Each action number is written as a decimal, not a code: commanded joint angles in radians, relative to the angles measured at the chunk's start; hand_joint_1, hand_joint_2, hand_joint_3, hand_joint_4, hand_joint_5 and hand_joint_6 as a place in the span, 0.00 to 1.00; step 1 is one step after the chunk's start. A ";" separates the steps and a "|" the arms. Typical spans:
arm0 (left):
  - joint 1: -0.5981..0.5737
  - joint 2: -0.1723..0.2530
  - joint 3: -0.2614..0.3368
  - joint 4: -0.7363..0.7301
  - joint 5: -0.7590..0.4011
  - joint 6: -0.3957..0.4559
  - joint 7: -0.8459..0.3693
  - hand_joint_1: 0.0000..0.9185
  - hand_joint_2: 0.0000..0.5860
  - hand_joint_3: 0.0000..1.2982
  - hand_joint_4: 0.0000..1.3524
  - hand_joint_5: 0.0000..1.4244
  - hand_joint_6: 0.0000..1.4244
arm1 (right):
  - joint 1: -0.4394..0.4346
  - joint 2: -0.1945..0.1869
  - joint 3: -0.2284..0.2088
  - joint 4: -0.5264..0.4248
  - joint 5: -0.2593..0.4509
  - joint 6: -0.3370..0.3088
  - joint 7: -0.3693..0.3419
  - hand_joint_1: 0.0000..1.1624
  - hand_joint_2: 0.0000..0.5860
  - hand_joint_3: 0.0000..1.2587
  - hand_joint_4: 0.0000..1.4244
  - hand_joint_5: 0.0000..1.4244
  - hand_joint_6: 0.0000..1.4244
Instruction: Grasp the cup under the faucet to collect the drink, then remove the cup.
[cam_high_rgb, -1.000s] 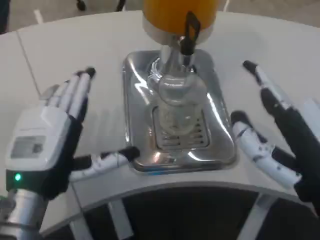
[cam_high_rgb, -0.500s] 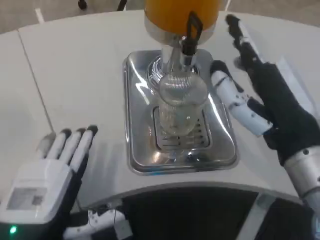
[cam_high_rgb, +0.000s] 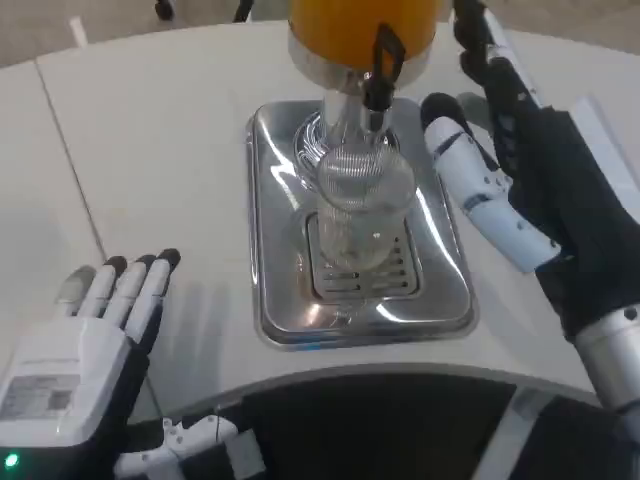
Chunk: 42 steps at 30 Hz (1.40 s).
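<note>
While the cup (cam_high_rgb: 362, 205) stands under the faucet (cam_high_rgb: 378, 68), both the right hand (cam_high_rgb: 520, 165) and the left hand (cam_high_rgb: 85, 375) are spread, grasping nothing.

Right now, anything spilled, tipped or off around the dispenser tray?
Nothing stands out. The clear ribbed glass cup stands upright on the shiny steel drip tray, under the black-handled faucet. No liquid shows on the white table.

A white table (cam_high_rgb: 170, 150) with a curved near edge spread out ahead of the left hand (cam_high_rgb: 85, 365), a thin seam crossing its top. Beyond its far edge lay grey floor (cam_high_rgb: 120, 20), with dark chair castors (cam_high_rgb: 162, 10) there.
</note>
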 joint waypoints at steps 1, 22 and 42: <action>0.012 -0.015 -0.002 0.002 -0.008 -0.014 0.002 0.00 0.14 0.00 0.00 0.00 0.00 | 0.019 -0.015 0.013 0.000 -0.027 0.005 -0.028 0.26 0.94 0.00 0.00 0.00 0.04; -0.004 -0.024 -0.002 0.051 -0.016 -0.027 0.002 0.00 0.16 0.00 0.00 0.00 0.00 | -0.226 -0.070 -0.052 0.316 0.089 -0.052 -0.054 0.24 0.94 0.00 0.00 0.00 0.02; -0.009 -0.033 0.008 0.089 -0.040 -0.025 0.012 0.00 0.16 0.00 0.00 0.00 0.00 | -0.273 -0.115 0.008 0.380 0.202 -0.095 0.010 0.23 0.94 0.01 0.00 0.00 0.03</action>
